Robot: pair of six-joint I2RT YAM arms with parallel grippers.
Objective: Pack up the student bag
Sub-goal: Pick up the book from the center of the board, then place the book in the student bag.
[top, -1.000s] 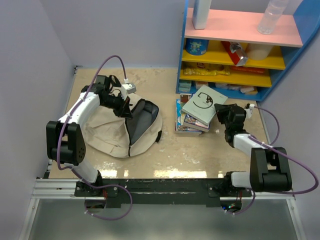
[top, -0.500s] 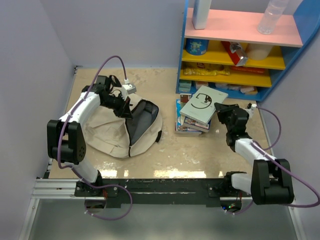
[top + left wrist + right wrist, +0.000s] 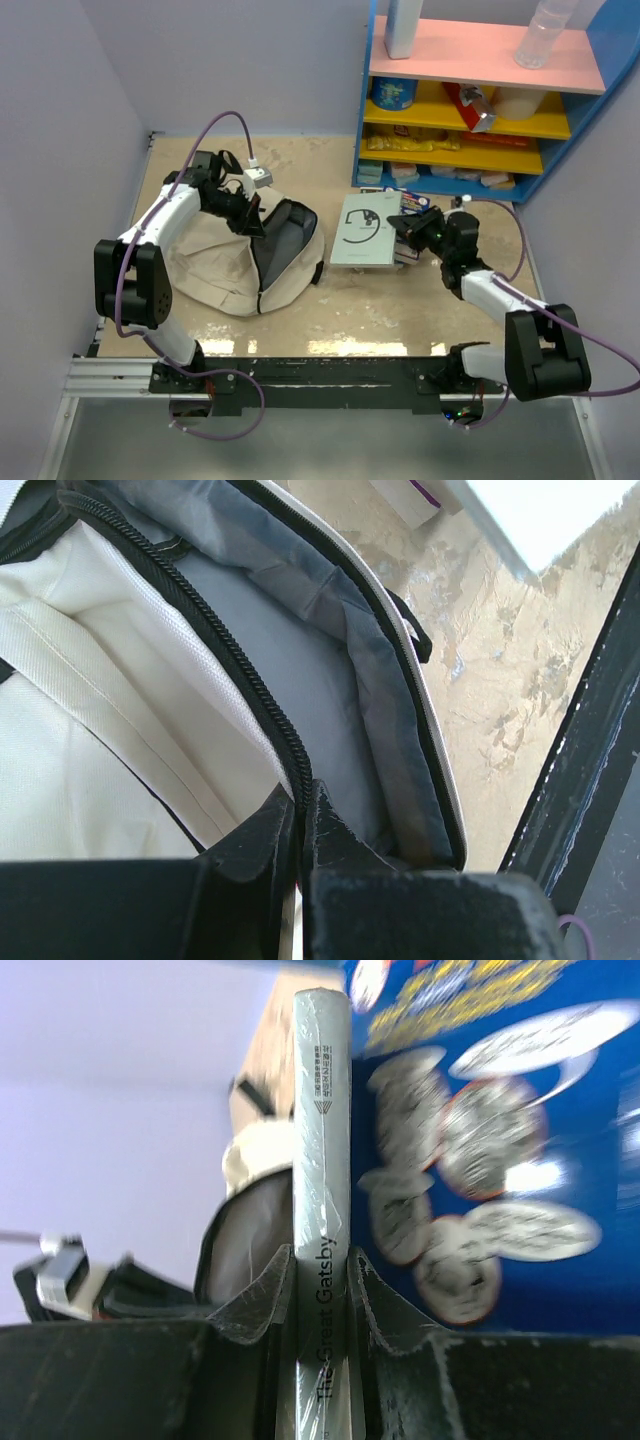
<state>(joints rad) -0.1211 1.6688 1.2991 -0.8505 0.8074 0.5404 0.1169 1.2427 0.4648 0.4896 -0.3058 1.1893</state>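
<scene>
The beige student bag [image 3: 215, 265] lies on the table at the left, its grey-lined mouth [image 3: 282, 240] open toward the right. My left gripper [image 3: 250, 215] is shut on the bag's black zipper edge [image 3: 262, 695] and holds the opening up. My right gripper [image 3: 410, 228] is shut on the spine of a pale grey-green book [image 3: 360, 228], "The Great Gatsby" [image 3: 322, 1140], and holds it flat above the table between the bag and the book stack [image 3: 408, 238]. The right wrist view shows the bag's mouth [image 3: 245, 1230] beyond the book.
A blue shelf unit [image 3: 480, 90] with pink and yellow shelves full of items stands at the back right. A blue-covered book [image 3: 480, 1160] lies right beside the held book. The walls close in the left and back.
My right gripper has pulled the grey-green book off the stack and swung it left, toward the bag. The left arm has not moved.
</scene>
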